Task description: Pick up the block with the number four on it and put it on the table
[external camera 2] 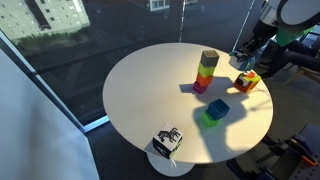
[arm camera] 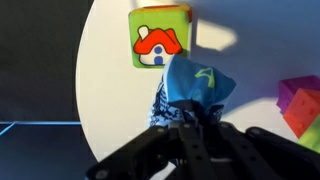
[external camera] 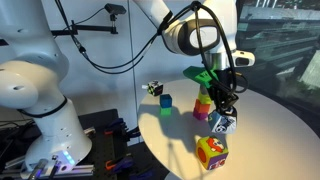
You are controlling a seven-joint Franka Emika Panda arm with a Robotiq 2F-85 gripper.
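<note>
Clamped between the fingers of the gripper (external camera: 224, 108): the block with the number four (external camera: 222, 124), tilted, white sides with black print, a blue face turned toward the wrist camera. Fingertips themselves hidden behind the cube in the wrist view. Its lowest corner hangs well above the table (external camera 2: 140, 92).

Just ahead of the fingertips in the wrist view, its lower edge overlapped by a corner of the held cube — a cube (arm camera: 160, 38) with a red house on its green face.

Beside the fingers on one flank, near but not touching, a stack of coloured blocks (external camera: 203, 98), upright, grey on top. On the opposite flank only a band of bare top, then the table's curved edge and dark floor beyond; little room that way.

Farther out, past the stack, a green block (external camera 2: 209, 119) and a blue block (external camera 2: 219, 106), touching each other.

Farthest from the fingers, right at the rim on the far side, a dark-and-white cube (external camera 2: 167, 140). Between that cube and the stack — wide open white surface.
</note>
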